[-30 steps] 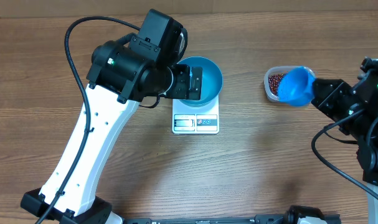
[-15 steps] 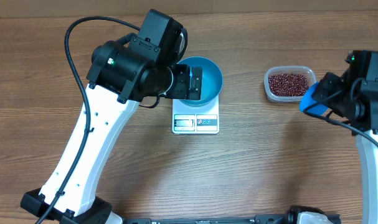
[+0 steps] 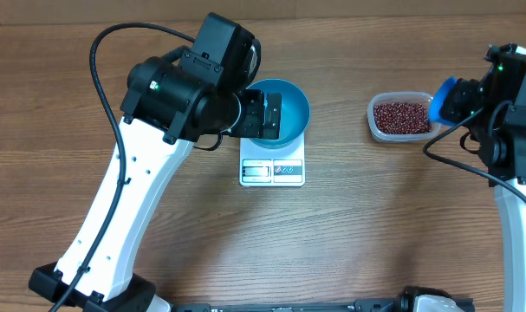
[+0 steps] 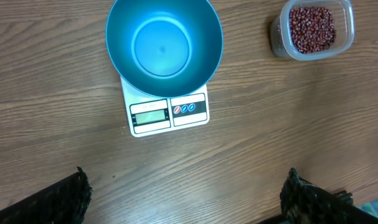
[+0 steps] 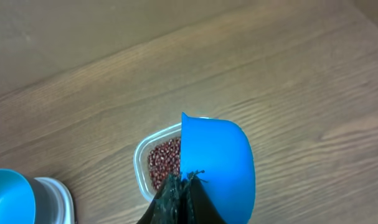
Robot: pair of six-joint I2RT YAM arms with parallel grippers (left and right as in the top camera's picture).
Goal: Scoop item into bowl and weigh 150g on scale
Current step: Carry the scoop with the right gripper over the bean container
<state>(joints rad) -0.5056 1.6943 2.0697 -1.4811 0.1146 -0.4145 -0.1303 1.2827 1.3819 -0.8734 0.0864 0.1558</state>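
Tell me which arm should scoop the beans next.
Right. The right gripper is shut on the blue scoop, at the edge of the tub of beans. The left gripper hangs open above the empty bowl on the scale, holding nothing.

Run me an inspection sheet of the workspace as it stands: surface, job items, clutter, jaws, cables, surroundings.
Surface: wood table, bare grain, no spills seen.
Job's things: blue bowl sits empty on the white scale; beans fill a clear tub to its right.
Scoop: blue scoop at the tub's right edge; its contents are hidden.
Clutter: nothing seen.
Grippers: left jaws wide open, holding nothing, above the bowl; right jaws shut on the scoop.
Cables: black cable loops over the left arm; another cable hangs by the right arm, both off the bowl.
Surroundings: nothing seen.
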